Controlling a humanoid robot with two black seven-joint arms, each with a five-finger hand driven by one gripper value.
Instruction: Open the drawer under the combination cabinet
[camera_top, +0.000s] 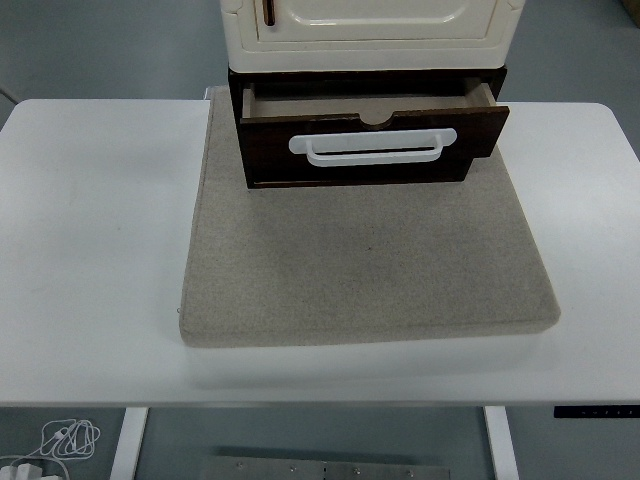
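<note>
The picture's top edge is cutting off my cabinet (370, 30); the drawer (372, 140) front is hiding its inside, and the mat (365, 260) is covering the worktop (90, 230).

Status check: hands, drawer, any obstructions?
Both hands out of view. Drawer pulled partly out under the cream cabinet, white handle free. Beige mat in front bare.
</note>
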